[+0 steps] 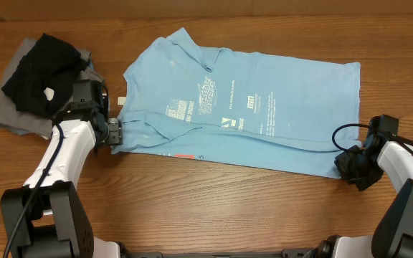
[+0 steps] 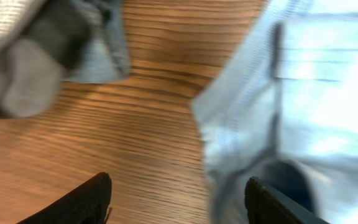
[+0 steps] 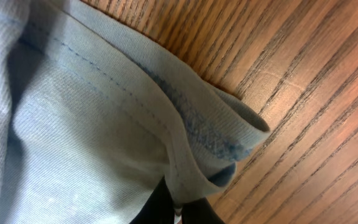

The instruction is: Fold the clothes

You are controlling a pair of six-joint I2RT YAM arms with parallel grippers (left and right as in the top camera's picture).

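Note:
The clothes are chiefly a light blue T-shirt (image 1: 242, 107) with white lettering, lying flat across the table with its lower edge folded up. My left gripper (image 1: 115, 133) stands at the shirt's left edge. In the blurred left wrist view it (image 2: 179, 199) is open, with bare wood between the fingers and the right finger (image 2: 272, 202) over the shirt's edge (image 2: 278, 112). My right gripper (image 1: 353, 166) is at the shirt's lower right corner. In the right wrist view it (image 3: 179, 208) is shut on the doubled hem (image 3: 197, 137).
A black garment (image 1: 41, 72) lies on a grey one (image 1: 16, 115) at the table's far left, just behind my left arm. The grey cloth (image 2: 23, 68) also shows in the left wrist view. Bare wood (image 1: 214, 201) runs along the front.

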